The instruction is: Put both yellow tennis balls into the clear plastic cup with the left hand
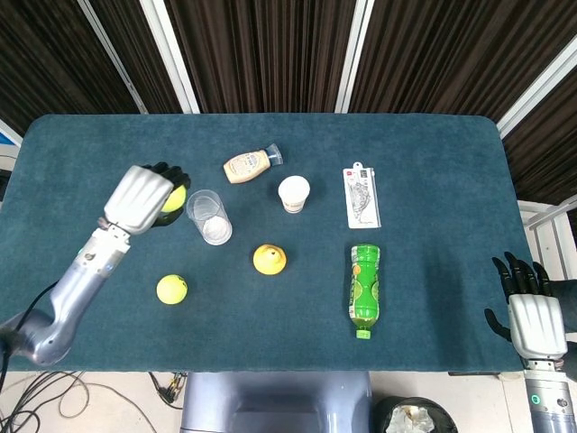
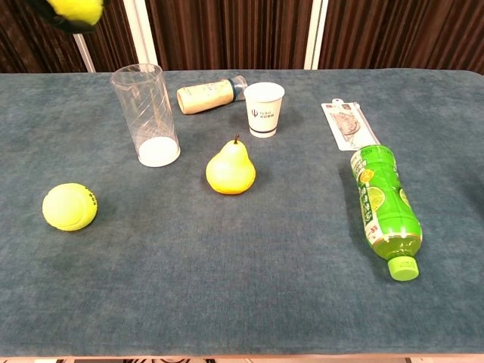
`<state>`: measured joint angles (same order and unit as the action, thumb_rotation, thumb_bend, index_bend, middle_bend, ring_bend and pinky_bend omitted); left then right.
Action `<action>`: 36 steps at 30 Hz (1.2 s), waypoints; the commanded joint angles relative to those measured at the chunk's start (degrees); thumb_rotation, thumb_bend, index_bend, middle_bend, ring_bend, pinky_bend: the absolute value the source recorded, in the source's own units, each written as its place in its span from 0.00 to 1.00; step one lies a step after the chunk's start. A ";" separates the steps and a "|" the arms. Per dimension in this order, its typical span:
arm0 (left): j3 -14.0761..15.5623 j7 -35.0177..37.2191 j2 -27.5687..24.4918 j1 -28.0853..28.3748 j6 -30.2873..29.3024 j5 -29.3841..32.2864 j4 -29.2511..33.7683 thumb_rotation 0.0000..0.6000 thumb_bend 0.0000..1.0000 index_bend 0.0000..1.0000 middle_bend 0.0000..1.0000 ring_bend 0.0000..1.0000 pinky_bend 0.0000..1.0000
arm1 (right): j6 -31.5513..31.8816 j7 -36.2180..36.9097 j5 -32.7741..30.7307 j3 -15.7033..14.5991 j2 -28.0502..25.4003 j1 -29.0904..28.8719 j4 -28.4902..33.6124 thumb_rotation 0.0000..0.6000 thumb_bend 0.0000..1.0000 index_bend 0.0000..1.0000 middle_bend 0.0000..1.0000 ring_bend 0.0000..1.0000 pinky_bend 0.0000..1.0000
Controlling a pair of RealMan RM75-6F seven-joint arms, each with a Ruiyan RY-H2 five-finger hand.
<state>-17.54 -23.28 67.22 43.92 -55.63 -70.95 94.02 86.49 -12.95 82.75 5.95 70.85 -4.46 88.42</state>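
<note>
Two yellow tennis balls show. One tennis ball [image 1: 175,198] sits inside the left hand [image 1: 144,198], whose dark fingers wrap around it, raised just at nine o'clock of the clear plastic cup [image 1: 209,216]. The cup stands upright on the bench [image 1: 433,153], its rim close beside the held ball. A second tennis ball [image 1: 171,289] lies loose on the bench at six o'clock of the left hand, well apart from it. A yellow pear [image 1: 270,259] stands at four o'clock of the cup. The right hand [image 1: 532,311] hangs off the bench's edge at the far right, fingers apart and holding nothing.
</note>
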 commanded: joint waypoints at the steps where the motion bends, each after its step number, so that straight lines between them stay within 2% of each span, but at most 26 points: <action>1: -1.87 -9.39 2.75 5.30 3.16 9.31 2.14 1.00 0.29 0.45 0.50 0.42 0.63 | 0.14 0.10 -0.01 0.05 -0.07 0.05 0.03 1.00 0.34 0.12 0.08 0.12 0.09; 8: -0.79 -17.18 6.43 9.55 3.40 18.69 1.45 1.00 0.26 0.44 0.48 0.41 0.62 | 0.60 0.51 -0.08 0.28 -0.50 0.24 0.27 1.00 0.34 0.12 0.08 0.12 0.09; 14: 0.54 -20.53 8.08 11.44 2.31 23.67 0.26 1.00 0.24 0.44 0.47 0.40 0.61 | 0.68 0.98 -0.20 0.37 -0.67 0.31 0.30 1.00 0.34 0.12 0.08 0.12 0.09; 21: 1.77 -23.01 8.30 13.09 1.26 26.57 0.42 1.00 0.12 0.43 0.43 0.36 0.58 | 0.47 1.11 -0.30 0.36 -0.62 0.25 0.09 1.00 0.34 0.12 0.07 0.12 0.09; 30: 3.88 -24.97 8.22 13.86 -0.98 26.58 -0.04 1.00 0.08 0.42 0.41 0.34 0.57 | 0.79 1.20 -0.28 0.45 -0.58 0.34 0.15 1.00 0.34 0.12 0.08 0.12 0.09; 34: 4.56 -24.84 8.08 13.98 -1.07 26.63 -0.15 1.00 0.03 0.40 0.36 0.29 0.51 | 0.94 1.11 -0.25 0.48 -0.51 0.37 0.14 1.00 0.34 0.12 0.08 0.12 0.09; 36: 4.92 -24.92 8.01 14.07 -0.96 26.86 -0.21 1.00 0.01 0.37 0.31 0.23 0.45 | 1.03 1.07 -0.31 0.53 -0.49 0.41 0.16 1.00 0.34 0.12 0.08 0.12 0.09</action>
<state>-12.71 -48.17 75.27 57.95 -56.63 -44.17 93.84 87.52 -11.87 82.43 6.48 70.36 -4.05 88.58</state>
